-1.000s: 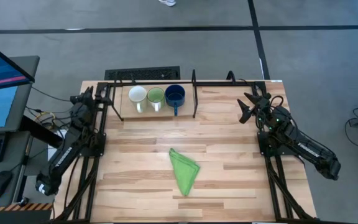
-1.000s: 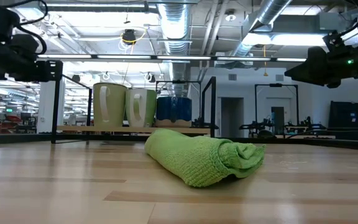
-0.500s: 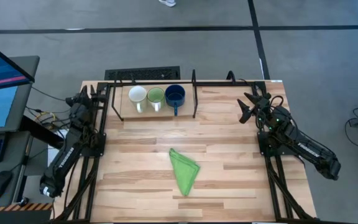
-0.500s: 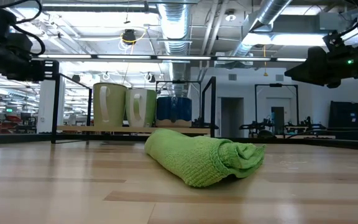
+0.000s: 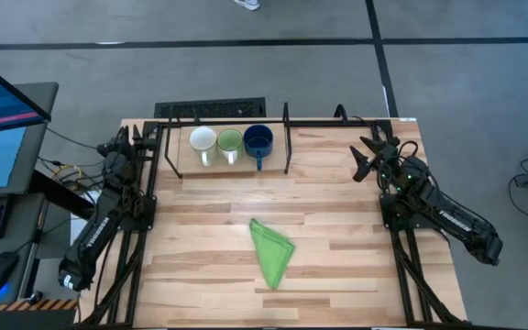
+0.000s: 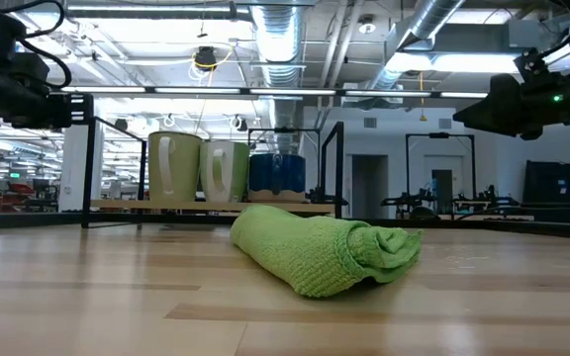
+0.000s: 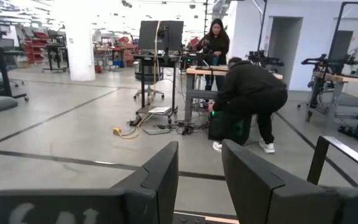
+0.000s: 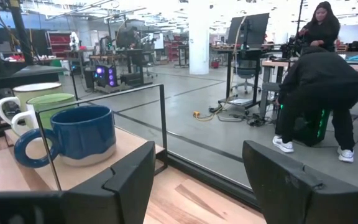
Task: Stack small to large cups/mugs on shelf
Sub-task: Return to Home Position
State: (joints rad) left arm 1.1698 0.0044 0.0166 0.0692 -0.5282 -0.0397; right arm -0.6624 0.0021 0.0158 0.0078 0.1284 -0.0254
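- Left gripper (image 5: pixel 125 143) hangs over the left edge of the pale wooden bench (image 5: pixel 337 229), just beside the left end of the shelf. Its fingers are parted by a modest gap and hold nothing. It points out over the room rather than at any mug, which suits an arm with nothing left to carry.
- Right gripper (image 5: pixel 367 156) hovers over the far right part of the bench with its fingers spread wide and empty. It is aimed toward the shelf but is well apart from it, so it looks parked rather than reaching.
- Between the two grippers, along the bench's far edge, stands the low black metal-rod shelf with a light wooden base (image 5: pixel 286 147).
- On that base three mugs stand upright in one close row. The white handled mug (image 5: pixel 203 140) is nearest the left arm. The light green mug with a white handle (image 5: pixel 230 141) is in the middle. The dark blue handled mug (image 5: pixel 258 139) is nearest the right arm, with its handle toward the bench's front.
- They stand side by side rather than nested, which reads as an ordered line-up. I judge the placing finished, though their sizes are hard to compare here.
- A folded green cloth (image 5: pixel 271 252) lies mid-bench, well apart from the shelf, and plays no part in the job.
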